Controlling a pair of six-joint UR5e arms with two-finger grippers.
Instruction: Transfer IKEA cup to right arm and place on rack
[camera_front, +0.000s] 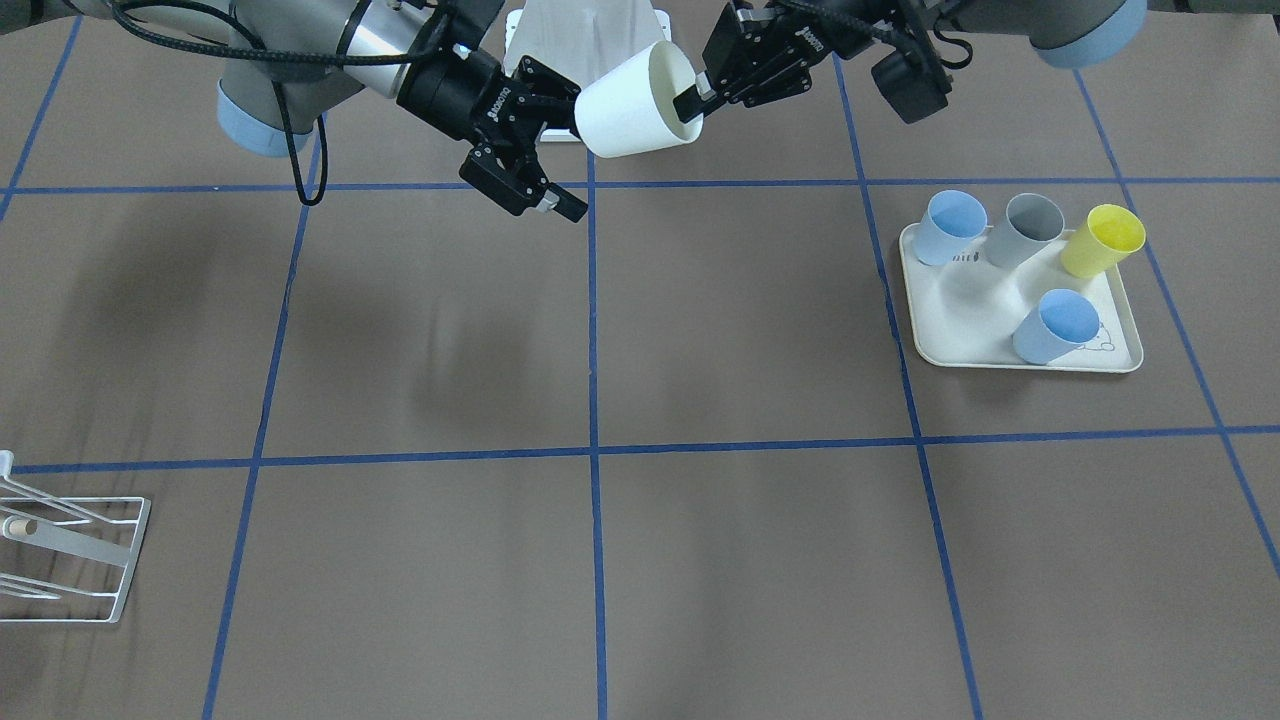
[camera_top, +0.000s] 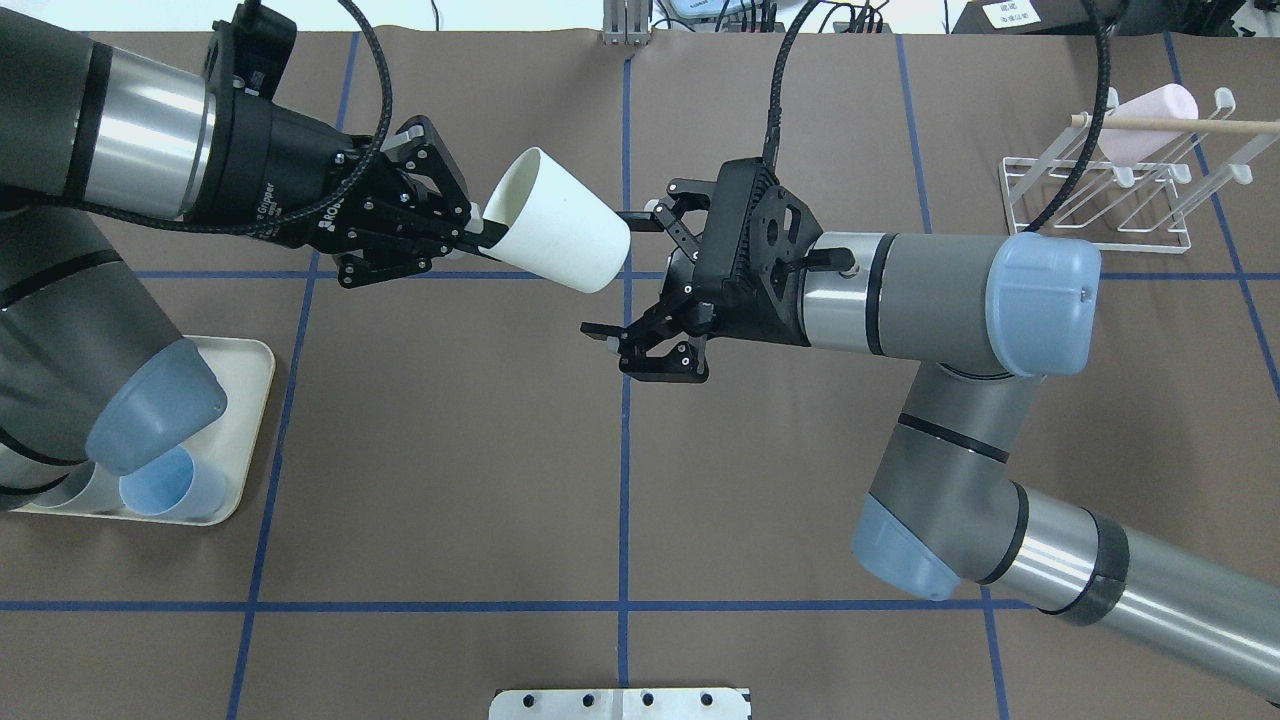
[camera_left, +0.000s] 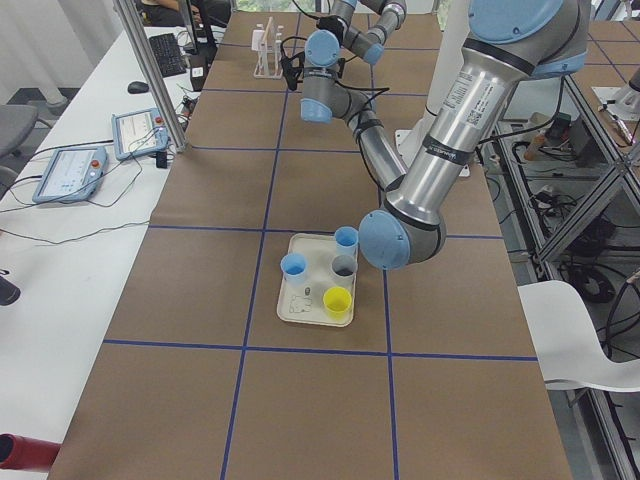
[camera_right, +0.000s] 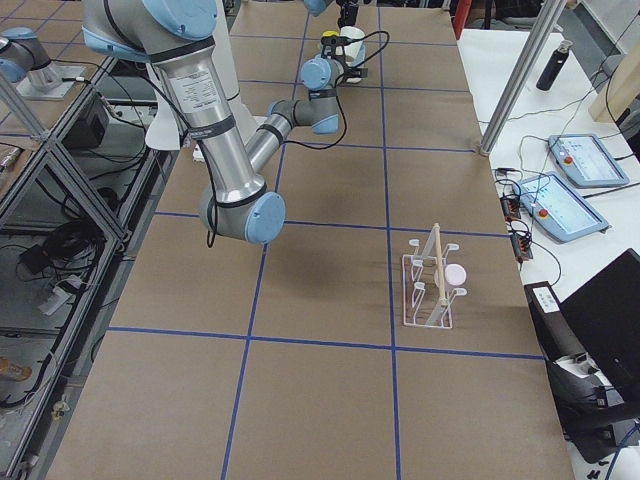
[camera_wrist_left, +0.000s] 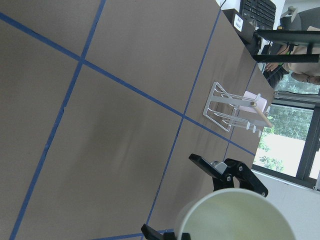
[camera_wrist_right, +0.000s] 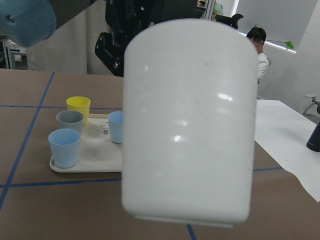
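Wide-gaping right pincer (camera_top: 613, 271) at white cup (camera_top: 555, 235) base, not yet clamped. Cup mid-air over surface (camera_top: 450, 450) centre, rim pinched by left pincer (camera_top: 478, 240). Best: straddle cup body, clamp before left releases. Near left: tray (camera_top: 245, 380) of spare cups (camera_front: 1050, 325). Far right: rack (camera_top: 1100, 200), pink cup (camera_top: 1150, 105) on it; route looks open.

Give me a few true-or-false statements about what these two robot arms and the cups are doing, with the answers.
1. The left hand holds the white cup by its rim. True.
2. The right hand is clamped on the white cup. False: it is open, at the cup's base.
3. The tray carries four cups. True.
4. The rack is bare. False: a pink cup sits on it.
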